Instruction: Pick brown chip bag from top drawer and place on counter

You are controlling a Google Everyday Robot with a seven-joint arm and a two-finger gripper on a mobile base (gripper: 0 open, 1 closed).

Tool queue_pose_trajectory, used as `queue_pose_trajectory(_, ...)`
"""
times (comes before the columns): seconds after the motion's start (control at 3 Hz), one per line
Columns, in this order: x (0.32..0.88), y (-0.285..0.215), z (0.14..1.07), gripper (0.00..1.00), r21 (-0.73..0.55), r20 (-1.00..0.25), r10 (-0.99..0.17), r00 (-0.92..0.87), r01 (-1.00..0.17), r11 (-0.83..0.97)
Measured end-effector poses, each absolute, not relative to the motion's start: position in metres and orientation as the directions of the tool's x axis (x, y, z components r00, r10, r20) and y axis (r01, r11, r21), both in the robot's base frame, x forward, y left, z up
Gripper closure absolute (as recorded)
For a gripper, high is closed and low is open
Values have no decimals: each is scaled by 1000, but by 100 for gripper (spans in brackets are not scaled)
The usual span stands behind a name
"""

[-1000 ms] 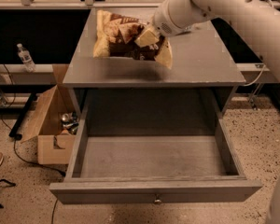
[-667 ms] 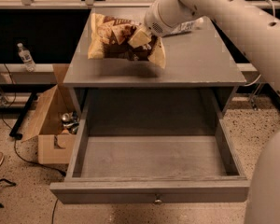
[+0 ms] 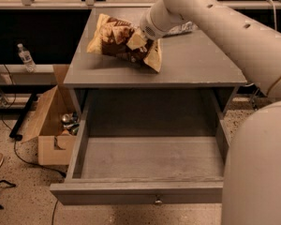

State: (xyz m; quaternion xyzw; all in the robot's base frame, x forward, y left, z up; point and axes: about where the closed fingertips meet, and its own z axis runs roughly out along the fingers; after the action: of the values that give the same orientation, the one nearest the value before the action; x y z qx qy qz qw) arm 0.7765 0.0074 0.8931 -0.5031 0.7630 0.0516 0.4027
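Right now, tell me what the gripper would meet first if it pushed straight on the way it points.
The gripper, over the left half of the counter, points down-left into the brown chip bag it is letting go of. Past the bag comes likely the counter, though depth is unclear.

Speckled floor [image 3: 23, 210], open cardboard box [image 3: 49, 132] and black cables [image 3: 19, 156] left, bottle [image 3: 25, 57] beyond.

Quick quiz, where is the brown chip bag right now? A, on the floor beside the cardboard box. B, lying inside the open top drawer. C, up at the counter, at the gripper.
C: the brown chip bag is over the left part of the counter with the gripper at its right end, while the open top drawer shows only its bare grey floor.
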Motion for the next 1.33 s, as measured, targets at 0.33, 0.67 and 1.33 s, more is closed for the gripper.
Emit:
queue_pose_trajectory(0.33, 787, 8, 883, 35, -304, -671, -712, -209, -797, 521)
queue_pose_trajectory(0.67, 793, 9, 879, 11, -284, -678, -700, -226, -798, 532)
queue_pose_trajectory(1.33, 792, 4, 914, 0, -312, -738, -654, -167, -775, 550)
